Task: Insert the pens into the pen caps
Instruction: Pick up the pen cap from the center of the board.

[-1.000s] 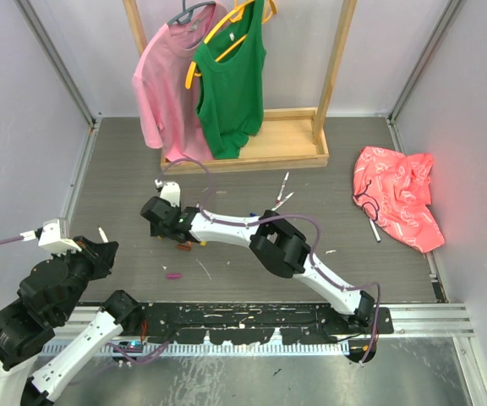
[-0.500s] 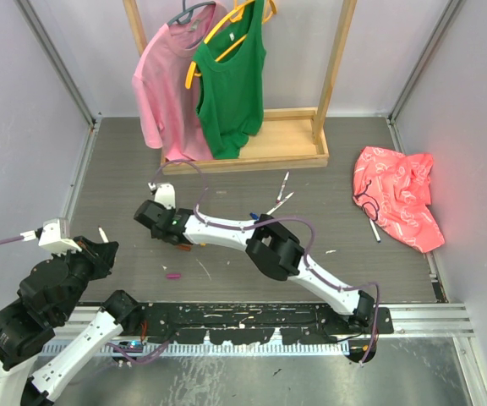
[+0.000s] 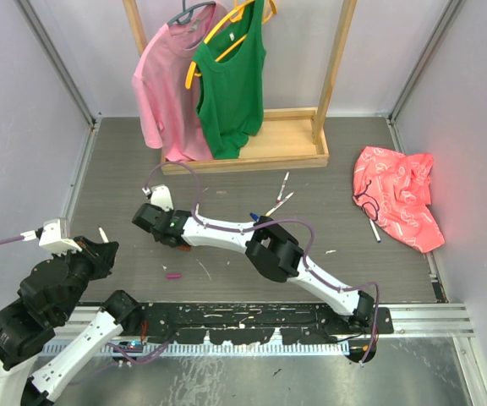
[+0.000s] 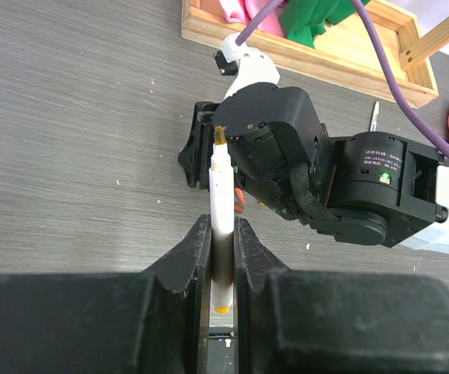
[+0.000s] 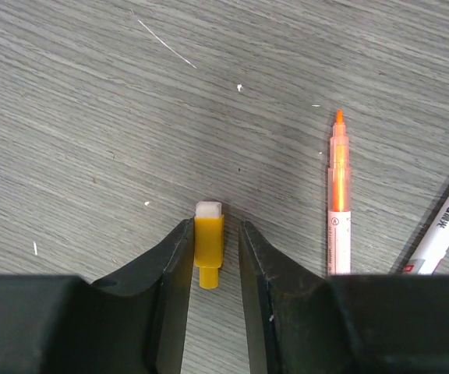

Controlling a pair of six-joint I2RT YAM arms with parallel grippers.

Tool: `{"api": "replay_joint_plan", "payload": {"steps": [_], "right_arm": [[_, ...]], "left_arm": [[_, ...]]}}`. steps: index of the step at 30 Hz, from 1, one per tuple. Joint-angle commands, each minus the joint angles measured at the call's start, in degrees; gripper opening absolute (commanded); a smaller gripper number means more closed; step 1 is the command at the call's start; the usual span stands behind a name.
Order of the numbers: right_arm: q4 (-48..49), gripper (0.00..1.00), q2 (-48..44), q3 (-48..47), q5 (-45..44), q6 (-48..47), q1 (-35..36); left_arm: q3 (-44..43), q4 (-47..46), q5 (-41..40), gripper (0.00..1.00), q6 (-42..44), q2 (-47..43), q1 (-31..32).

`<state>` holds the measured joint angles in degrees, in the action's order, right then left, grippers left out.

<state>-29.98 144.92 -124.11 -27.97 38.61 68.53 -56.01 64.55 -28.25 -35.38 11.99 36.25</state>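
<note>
Three pale walls enclose a grey, wood-grained worktop (image 3: 117, 169) flecked with white scuffs. At its far edge stands a wooden rack (image 3: 252, 150) hung with two garments, and a red cloth (image 3: 396, 203) lies crumpled at far right.

Right arm (image 3: 227, 227): stretched low across the worktop to left of centre.

Left arm (image 3: 53, 292): folded at the near-left corner, wrist raised.

Left pincer (image 4: 223, 220): clenched on a pen (image 4: 220, 183), gripped toward its rear end. The pen's long axis runs straight out along the fingers. Its yellowish tip leads and is aimed toward the right arm's wrist, which sits just beyond it, apart.

Right pincer (image 5: 214, 224): the fingers straddle a yellow cap (image 5: 209, 243). The cap's long axis lies parallel to them, white end away from the wrist, narrow stub toward it. A sliver of worktop shows between the cap and one finger, so I cannot tell whether the cap is gripped or merely bracketed.

Judgement: the coming move turns on bringing pen tip and cap mouth onto one line. The two axes do not yet look aligned, and which end of the cap is open is unclear.

Also shown: an orange pen (image 5: 338, 210), uncapped, just beside the right pincer with its tip pointing away; loose pens (image 3: 283, 184) mid-worktop; a magenta cap (image 3: 173, 275) toward the near edge.
</note>
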Motion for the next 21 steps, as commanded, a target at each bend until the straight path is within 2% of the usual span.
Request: {"api": "replay_joint_plan", "payload": {"steps": [1,11,21], "right_arm": [[-6.26,0.35,2.37,-0.05,0.81,-3.32,0.33],[-6.75,0.34,5.02,-3.02,4.14,-8.35,0.38],[-7.98,0.22,5.82,-4.03,3.71,-9.58,0.35]], "left_arm": [[0.01,-2.18,-0.58,0.0,0.21,0.22,-0.33],[0.2,-2.1,-1.17,0.0,0.33,-0.2,-0.3],[0.27,-1.99,-1.52,0.0,0.3,-0.12,-0.3]]}}
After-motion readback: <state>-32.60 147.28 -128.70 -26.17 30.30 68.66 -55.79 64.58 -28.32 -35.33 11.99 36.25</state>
